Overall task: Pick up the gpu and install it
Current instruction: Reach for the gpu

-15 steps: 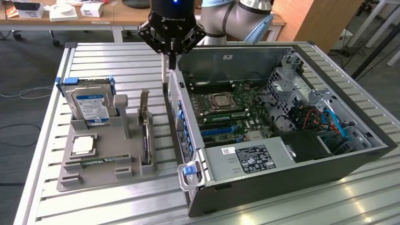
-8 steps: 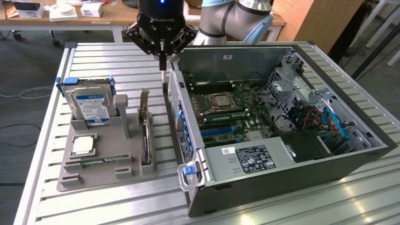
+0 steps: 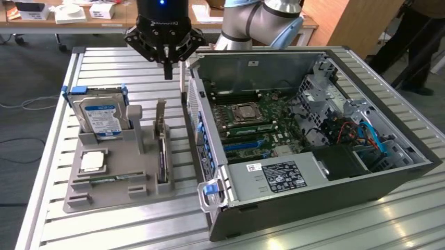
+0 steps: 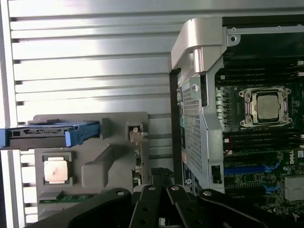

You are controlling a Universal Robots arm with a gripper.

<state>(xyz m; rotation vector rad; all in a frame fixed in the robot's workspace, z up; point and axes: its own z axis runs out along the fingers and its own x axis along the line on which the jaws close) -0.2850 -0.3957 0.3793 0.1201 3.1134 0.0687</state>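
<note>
You see the pincer (image 3: 168, 72) hanging above the far part of the bench (image 3: 104, 65). Its two fingers are pressed together into one dark bar, and there is nothing between them. The gpu (image 3: 161, 143) is not held. It stands on its long edge in a slot of the grey holder tray (image 3: 104, 197), on the side of the tray closest to the open computer case (image 3: 313, 177). It is lower than the pincer and well apart from the fingertips, but almost in line with them. In the wrist view, its silvery bracket (image 4: 137, 135) sits at the end of the card. To the exterior view's left of the gpu, in the same tray, a hard drive (image 3: 103, 119) with a blue label stands upright, and a processor chip (image 3: 93, 161) lies flat.
</note>
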